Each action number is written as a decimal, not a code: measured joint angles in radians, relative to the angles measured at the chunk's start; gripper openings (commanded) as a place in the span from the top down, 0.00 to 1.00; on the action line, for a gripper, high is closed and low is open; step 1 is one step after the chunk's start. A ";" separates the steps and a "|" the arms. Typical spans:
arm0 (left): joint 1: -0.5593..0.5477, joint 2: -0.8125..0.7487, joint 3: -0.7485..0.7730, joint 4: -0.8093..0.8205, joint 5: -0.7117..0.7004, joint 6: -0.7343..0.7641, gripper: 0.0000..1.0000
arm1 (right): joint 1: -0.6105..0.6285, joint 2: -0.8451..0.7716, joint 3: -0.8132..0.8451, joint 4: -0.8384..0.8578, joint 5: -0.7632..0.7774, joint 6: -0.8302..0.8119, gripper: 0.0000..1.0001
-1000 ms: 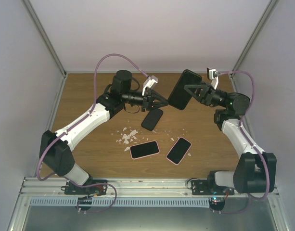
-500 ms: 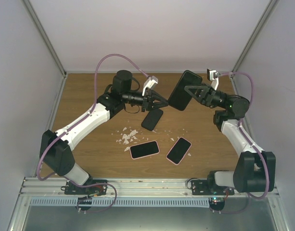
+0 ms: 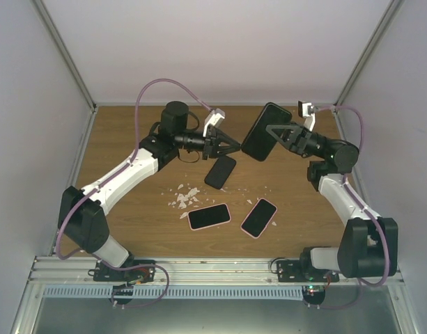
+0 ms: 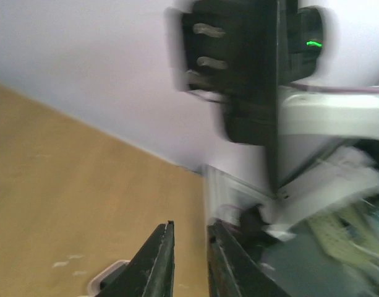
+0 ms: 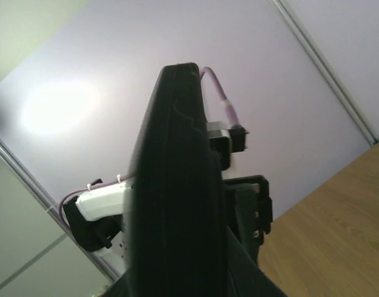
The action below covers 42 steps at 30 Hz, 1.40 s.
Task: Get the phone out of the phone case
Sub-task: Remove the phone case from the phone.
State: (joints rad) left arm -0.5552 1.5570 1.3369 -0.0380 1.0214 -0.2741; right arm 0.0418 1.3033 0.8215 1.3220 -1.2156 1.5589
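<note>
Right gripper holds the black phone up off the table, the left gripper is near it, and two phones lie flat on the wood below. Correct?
Not quite: the top external view shows three phones on the table, not two: a dark phone and two pink-cased phones. The rest holds: the right gripper holds the black phone aloft, with the left gripper near it.

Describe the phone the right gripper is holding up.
The black phone is a dark, smooth slab with rounded corners, held in the air above the far part of the table, tilted on its long axis. The right gripper clamps its lower right edge. The right wrist view shows it edge-on. Nothing else touches it.
</note>
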 measured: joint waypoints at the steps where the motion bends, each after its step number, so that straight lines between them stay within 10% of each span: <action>1: 0.007 0.006 -0.001 -0.001 0.001 -0.003 0.81 | 0.006 0.000 0.000 0.011 0.001 0.001 0.99; 10: 0.082 0.097 -0.063 -0.070 -0.263 -0.008 0.68 | 0.076 -0.067 -0.001 0.144 -0.074 0.138 1.00; 22: 0.082 -0.080 -0.076 0.028 0.018 -0.014 0.43 | 0.041 -0.060 0.000 0.065 -0.075 0.069 0.99; 42: -0.046 -0.119 -0.060 -0.034 0.014 0.070 0.54 | 0.038 -0.058 0.002 0.005 -0.083 0.008 0.99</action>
State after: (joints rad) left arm -0.6014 1.4384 1.2774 -0.0719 1.0355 -0.2039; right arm 0.0795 1.2457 0.8238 1.3266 -1.2987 1.5665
